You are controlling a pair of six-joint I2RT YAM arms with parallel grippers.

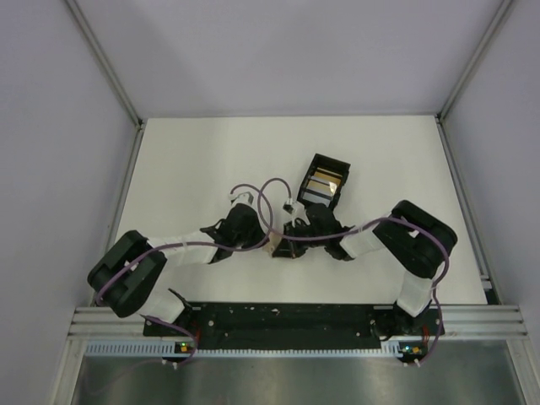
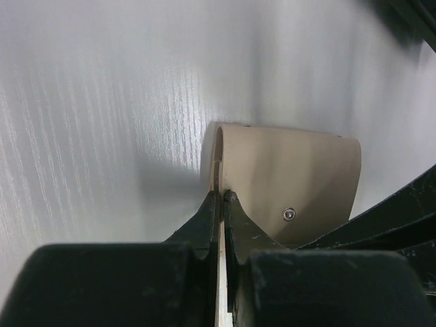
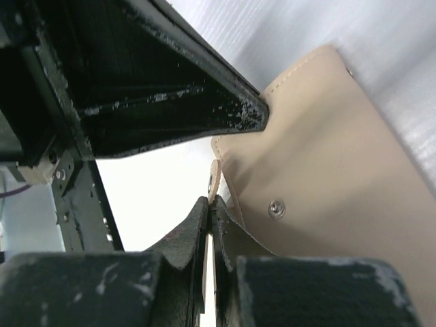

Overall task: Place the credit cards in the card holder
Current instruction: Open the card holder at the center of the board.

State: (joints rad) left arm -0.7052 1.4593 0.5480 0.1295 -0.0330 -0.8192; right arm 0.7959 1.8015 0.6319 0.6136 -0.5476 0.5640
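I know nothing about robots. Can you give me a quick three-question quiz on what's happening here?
1. True or false: the left gripper hangs open.
2. Where are the credit cards? A in the black tray; B on the floor; C on top of an arm.
3. Fill in: the right gripper pinches the tan card ____.
Key: 1 false, it is shut on the card holder; 2 A; 3 holder.

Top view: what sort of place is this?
Probably a lab test cell: a white table boxed in by plain pale walls and metal posts, two robot arms bolted to a rail at its edge.
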